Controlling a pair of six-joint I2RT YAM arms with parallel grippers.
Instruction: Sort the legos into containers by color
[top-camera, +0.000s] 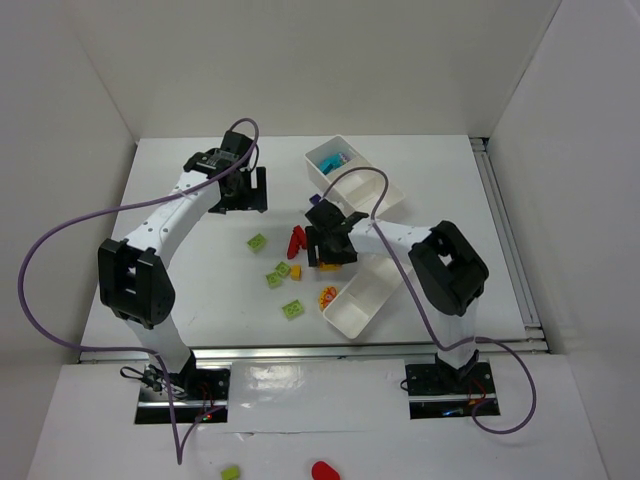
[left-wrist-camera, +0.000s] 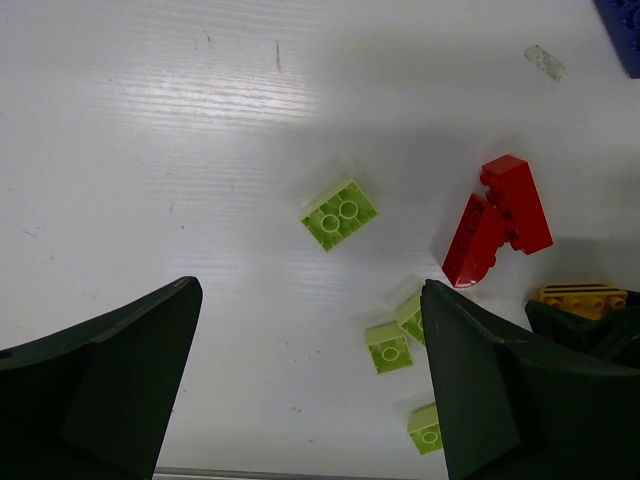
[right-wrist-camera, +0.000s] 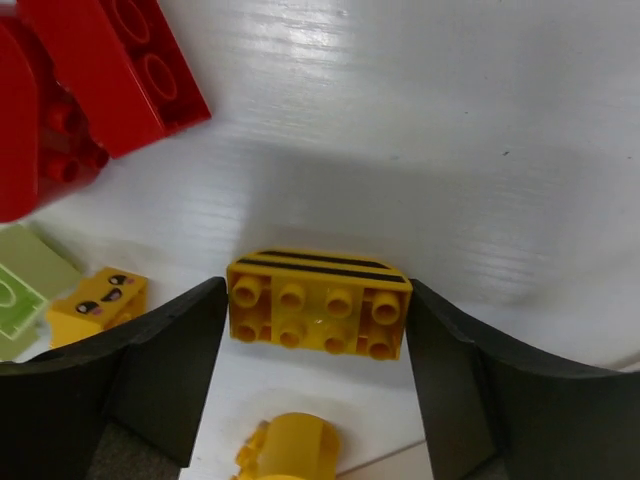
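Observation:
My right gripper (top-camera: 326, 250) is closing on a yellow brick with black stripes (right-wrist-camera: 318, 303); both fingers are at its ends, low over the table. Two red bricks (right-wrist-camera: 110, 70) lie just beyond it; they also show in the top view (top-camera: 296, 240). My left gripper (top-camera: 245, 190) is open and empty, hovering above bare table (left-wrist-camera: 310, 330). Lime green bricks lie loose: one (left-wrist-camera: 339, 213) ahead of it, others (left-wrist-camera: 388, 347) nearer the right finger. One white tray (top-camera: 380, 195) at the back holds teal bricks (top-camera: 330, 160). The second tray (top-camera: 365, 305) lies in front of my right gripper.
A small yellow brick with a face (right-wrist-camera: 100, 300) and a yellow round piece (right-wrist-camera: 290, 450) lie close to my right fingers. The small yellow brick (top-camera: 296, 272) sits among the green ones (top-camera: 278, 273). A purple piece (left-wrist-camera: 625, 30) lies beside the back tray. White walls surround the table.

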